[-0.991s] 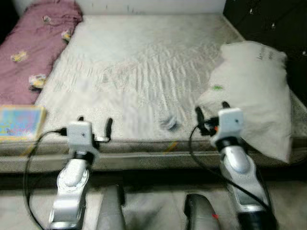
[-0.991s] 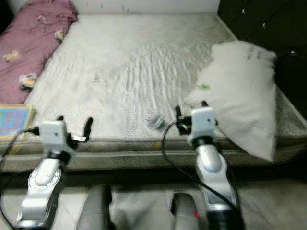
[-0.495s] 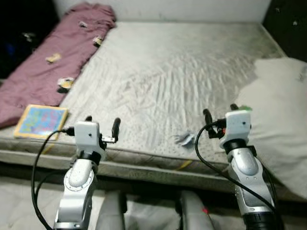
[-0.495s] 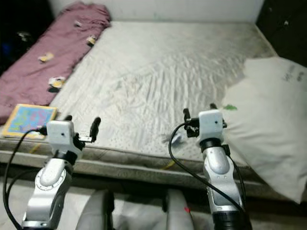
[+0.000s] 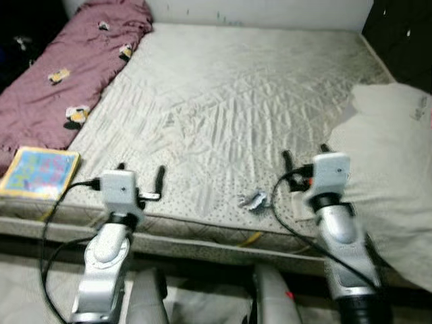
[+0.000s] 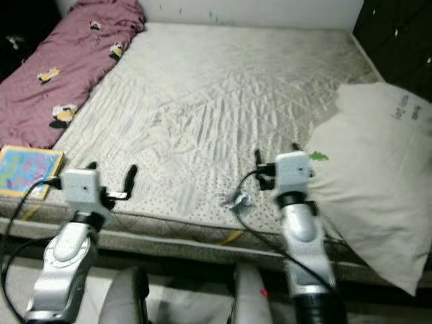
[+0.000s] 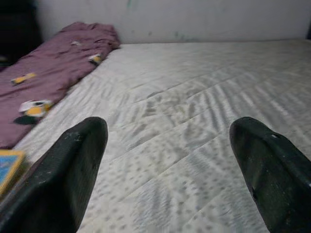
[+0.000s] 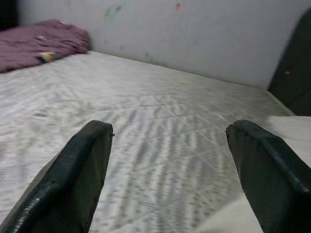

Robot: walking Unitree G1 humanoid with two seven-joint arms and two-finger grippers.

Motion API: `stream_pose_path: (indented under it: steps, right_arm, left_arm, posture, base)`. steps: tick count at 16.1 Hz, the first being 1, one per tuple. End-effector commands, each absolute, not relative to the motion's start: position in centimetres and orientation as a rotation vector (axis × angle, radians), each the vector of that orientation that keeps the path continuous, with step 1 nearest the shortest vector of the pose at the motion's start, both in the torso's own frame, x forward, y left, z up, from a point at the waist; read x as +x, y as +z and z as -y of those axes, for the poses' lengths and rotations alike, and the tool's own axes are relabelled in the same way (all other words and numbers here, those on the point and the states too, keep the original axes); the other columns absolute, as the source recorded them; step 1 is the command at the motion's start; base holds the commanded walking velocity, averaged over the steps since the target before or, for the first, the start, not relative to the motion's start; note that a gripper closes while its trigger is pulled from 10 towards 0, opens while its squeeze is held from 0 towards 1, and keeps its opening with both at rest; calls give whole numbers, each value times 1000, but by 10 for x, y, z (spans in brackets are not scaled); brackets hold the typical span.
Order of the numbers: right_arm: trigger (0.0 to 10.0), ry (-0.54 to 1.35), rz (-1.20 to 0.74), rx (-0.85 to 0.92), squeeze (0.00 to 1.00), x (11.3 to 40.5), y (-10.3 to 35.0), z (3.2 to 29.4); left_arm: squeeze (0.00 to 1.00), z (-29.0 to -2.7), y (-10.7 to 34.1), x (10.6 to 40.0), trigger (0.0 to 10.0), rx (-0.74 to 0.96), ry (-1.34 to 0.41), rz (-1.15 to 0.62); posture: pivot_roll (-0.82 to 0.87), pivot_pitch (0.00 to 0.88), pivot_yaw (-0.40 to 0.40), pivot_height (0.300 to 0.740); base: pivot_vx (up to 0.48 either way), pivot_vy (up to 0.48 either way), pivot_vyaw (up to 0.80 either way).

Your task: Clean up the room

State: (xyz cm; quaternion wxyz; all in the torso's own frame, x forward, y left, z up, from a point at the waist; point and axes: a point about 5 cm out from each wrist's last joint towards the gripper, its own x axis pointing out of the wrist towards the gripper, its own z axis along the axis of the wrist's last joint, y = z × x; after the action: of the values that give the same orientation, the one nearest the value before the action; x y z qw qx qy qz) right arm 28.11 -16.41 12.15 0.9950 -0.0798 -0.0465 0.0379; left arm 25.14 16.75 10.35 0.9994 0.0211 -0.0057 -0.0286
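A small crumpled grey scrap (image 5: 254, 200) lies near the mattress's front edge, between my two arms and closer to the right one. My left gripper (image 5: 141, 174) is held over the front edge of the bare mattress (image 5: 256, 101), open and holding nothing. My right gripper (image 5: 305, 157) is open too, with the white pillow (image 5: 388, 162) just to its right. A colourful book (image 5: 40, 172) lies at the mattress's front left corner. A purple blanket (image 5: 64, 74) with yellow prints runs along the left side.
The mattress front edge (image 5: 223, 233) crosses in front of me, with grey floor below. A dark cabinet (image 5: 405, 34) stands at the back right. A white wall (image 7: 194, 19) closes the far end of the bed.
The camera has shifted, so the whole scene slid. Both grippers stay open and raised over the bed's front edge, and nothing on the bed has been moved.
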Motion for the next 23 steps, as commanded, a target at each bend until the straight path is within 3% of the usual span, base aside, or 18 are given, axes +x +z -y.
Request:
stream_pose_path:
  steps: [1, 5, 7, 9, 14, 19, 23]
  right_arm:
    - [10000, 93, 85, -146, 0, 281, 120, 162]
    - [10000, 151, 58, -148, 0, 281, 115, 154]
    - [10000, 201, 28, -128, 0, 282, 111, 147]
    - [10000, 225, 21, -113, 0, 287, 110, 140]
    - [10000, 371, 49, -144, 0, 290, 113, 118]
    - [10000, 386, 92, -103, 0, 317, 119, 90]
    - [10000, 349, 119, -81, 0, 334, 120, 86]
  left_arm:
    - [0, -173, 106, 248, 10000, 51, -37, 12]
    - [0, -189, 105, 239, 10000, 94, -33, -25]
    - [0, -185, 108, 237, 10000, 141, -114, -33]
    - [0, -186, 110, 233, 10000, 167, -154, -48]
    - [0, -198, 119, 232, 10000, 176, -69, -29]
    - [0, -197, 121, 203, 10000, 181, -53, -69]
    - [0, -195, 126, 185, 10000, 183, -39, -94]
  posture:
    - [-15, 0, 7, 580]
    - [12, 4, 4, 530]
    - [35, 59, 6, 505]
    - [41, 85, 9, 505]
    - [45, 136, 15, 505]
    - [108, 197, 13, 505]
    - [155, 237, 3, 490]
  base:
    - [0, 0, 0]
    - [0, 0, 0]
    - [0, 0, 0]
    - [0, 0, 0]
    - [0, 0, 0]
    - [0, 0, 0]
    - [0, 0, 0]
